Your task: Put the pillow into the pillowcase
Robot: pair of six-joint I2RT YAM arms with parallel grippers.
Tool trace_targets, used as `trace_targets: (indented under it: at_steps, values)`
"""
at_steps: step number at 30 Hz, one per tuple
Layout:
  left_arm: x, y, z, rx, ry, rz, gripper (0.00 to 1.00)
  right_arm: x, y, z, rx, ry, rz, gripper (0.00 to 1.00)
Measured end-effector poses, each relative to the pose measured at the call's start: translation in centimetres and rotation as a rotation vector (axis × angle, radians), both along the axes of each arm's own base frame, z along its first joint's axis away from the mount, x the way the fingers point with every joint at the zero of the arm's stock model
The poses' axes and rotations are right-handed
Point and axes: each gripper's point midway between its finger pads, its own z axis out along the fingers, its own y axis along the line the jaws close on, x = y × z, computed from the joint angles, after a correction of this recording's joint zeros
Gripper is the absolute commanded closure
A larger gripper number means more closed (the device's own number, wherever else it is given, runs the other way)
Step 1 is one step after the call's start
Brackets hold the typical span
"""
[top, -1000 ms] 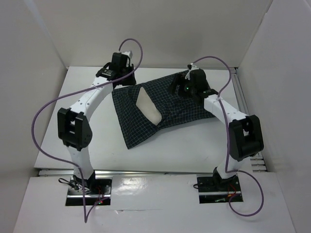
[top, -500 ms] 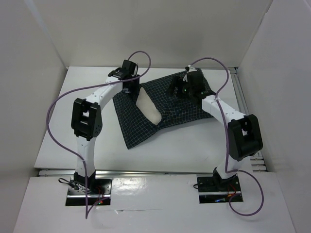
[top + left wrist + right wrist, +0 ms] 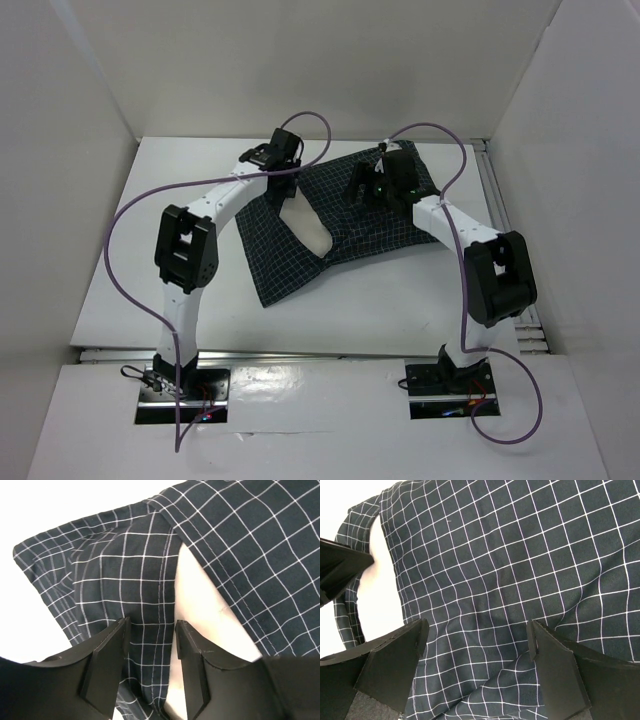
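The dark navy checked pillowcase (image 3: pixel 372 232) lies flat across the middle of the table. The cream pillow (image 3: pixel 308 228) shows through its open mouth at the left. My left gripper (image 3: pixel 287 188) is at the far end of that mouth. In the left wrist view it (image 3: pixel 151 625) is open, with the lower hem strip of the pillowcase (image 3: pixel 140 580) between its jaws and the pillow (image 3: pixel 200 600) beside the right finger. My right gripper (image 3: pixel 362 190) hovers over the pillowcase's far middle. In the right wrist view it (image 3: pixel 477 627) is wide open and empty above rumpled cloth (image 3: pixel 520 555), and the pillow (image 3: pixel 384 587) shows at the left.
The white table (image 3: pixel 150 260) is enclosed by white walls on the left, back and right. A metal rail (image 3: pixel 495 190) runs along the right edge. Purple cables (image 3: pixel 130 205) loop above both arms.
My left arm has lowered its gripper at the pillowcase mouth. My right gripper has lowered slightly over the cloth.
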Motion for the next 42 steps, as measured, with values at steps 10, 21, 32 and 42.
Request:
trace_targets:
  at_steps: [10, 21, 32, 42]
  values:
    - [0.5, 0.4, -1.3, 0.043, 0.025, 0.018, 1.0, 0.0, 0.0, -0.6, -0.007, 0.009, 0.003, 0.08]
    - [1.1, -1.7, 1.1, -0.071, -0.002, -0.067, 1.0, -0.1, 0.3, -0.8, 0.003, 0.017, 0.019, 0.08]
    - [3.2, -6.3, 8.1, -0.304, -0.125, -0.148, 0.92, -0.8, 0.4, -2.5, 0.0, 0.056, 0.033, 0.08]
    - [1.4, -6.7, 2.1, -0.303, 0.028, -0.095, 0.0, -1.1, 1.0, -2.3, 0.001, 0.046, 0.088, 0.08]
